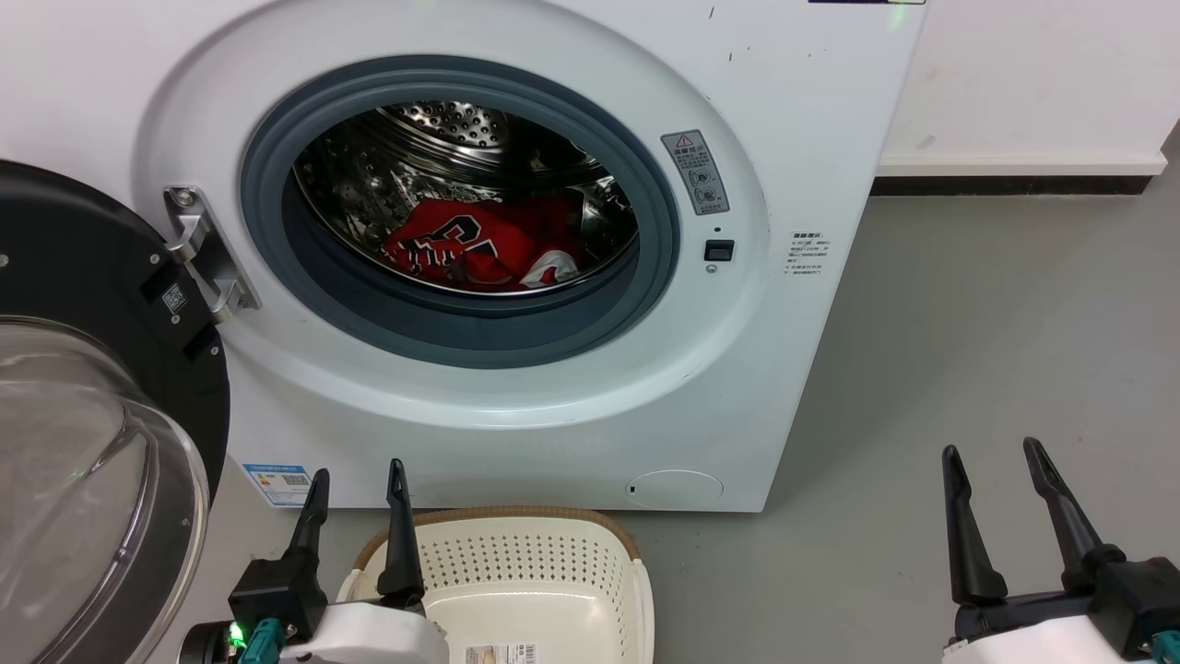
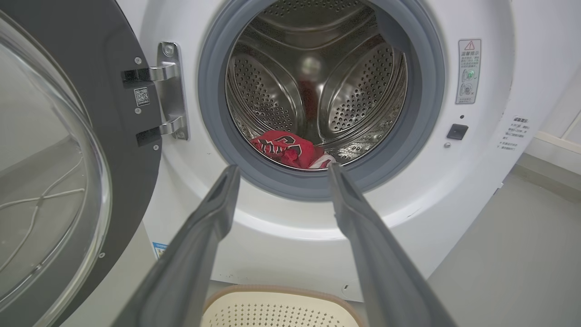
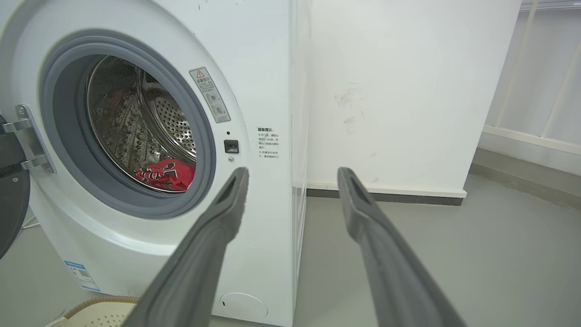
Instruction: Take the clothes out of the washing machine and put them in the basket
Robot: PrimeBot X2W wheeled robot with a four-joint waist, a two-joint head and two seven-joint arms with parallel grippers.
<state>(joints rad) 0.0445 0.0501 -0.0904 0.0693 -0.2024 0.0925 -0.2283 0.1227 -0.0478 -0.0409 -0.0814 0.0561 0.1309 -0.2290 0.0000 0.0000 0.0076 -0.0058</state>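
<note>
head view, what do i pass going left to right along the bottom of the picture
washing machine door, swung open → left gripper, fingers apart, at the basket's left edge → basket → bare grey floor → right gripper, fingers apart

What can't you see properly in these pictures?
Clothes: head view, bunched together in the drum, so how many cannot be told.
Basket: head view, near half cut off by the bottom edge; left gripper covers a corner.
Warning sticker: head view, writing too small to read.
</note>
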